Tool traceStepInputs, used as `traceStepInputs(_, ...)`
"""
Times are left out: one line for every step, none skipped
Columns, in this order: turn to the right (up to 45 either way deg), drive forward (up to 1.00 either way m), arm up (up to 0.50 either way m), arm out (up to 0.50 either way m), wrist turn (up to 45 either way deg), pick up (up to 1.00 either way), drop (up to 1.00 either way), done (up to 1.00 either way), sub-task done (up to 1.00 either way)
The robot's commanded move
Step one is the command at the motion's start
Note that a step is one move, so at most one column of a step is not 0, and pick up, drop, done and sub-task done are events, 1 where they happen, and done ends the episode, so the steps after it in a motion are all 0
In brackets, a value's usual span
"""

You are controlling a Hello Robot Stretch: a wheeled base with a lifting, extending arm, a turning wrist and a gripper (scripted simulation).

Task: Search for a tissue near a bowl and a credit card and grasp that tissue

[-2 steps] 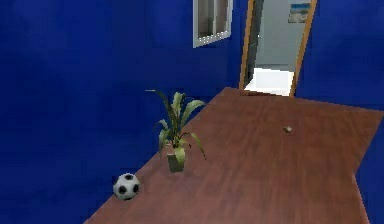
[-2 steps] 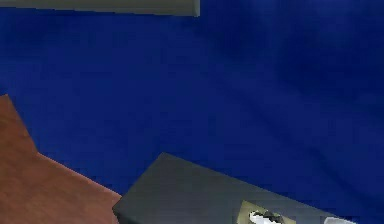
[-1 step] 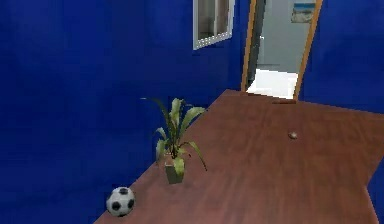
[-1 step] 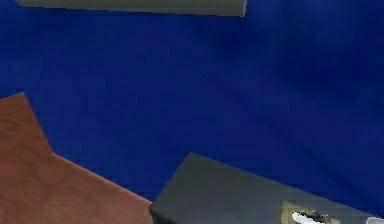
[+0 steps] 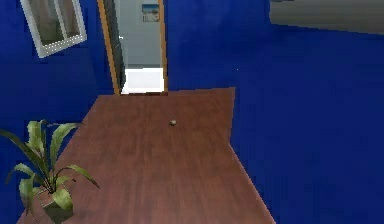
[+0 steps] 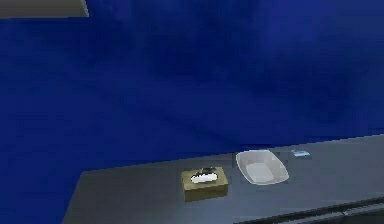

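Note:
A tan tissue box point(image 6: 206, 180) with a white tissue sticking out of its top stands on a dark grey counter point(image 6: 130, 195) in the arm side view. Just to its right sits a white bowl point(image 6: 261, 167). Beyond the bowl, farther right, lies a small flat light-blue card point(image 6: 300, 154).
The counter runs along a deep blue wall. In the forward view a brown wooden floor point(image 5: 150, 170) leads to an open doorway point(image 5: 140, 45), with a window point(image 5: 53, 22) at upper left. A potted plant point(image 5: 45, 165) stands at lower left, and a small dark object point(image 5: 173, 123) lies on the floor.

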Motion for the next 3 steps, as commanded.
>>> traceStepInputs(0.0,0.00,0.50,0.00,0.0,0.00,0.00,0.00,0.00)
traceStepInputs(0.0,0.00,0.28,0.00,0.0,0.00,0.00,0.00,0.00)
traceStepInputs(0.0,0.00,0.00,0.22,0.0,0.00,0.00,0.00,0.00)
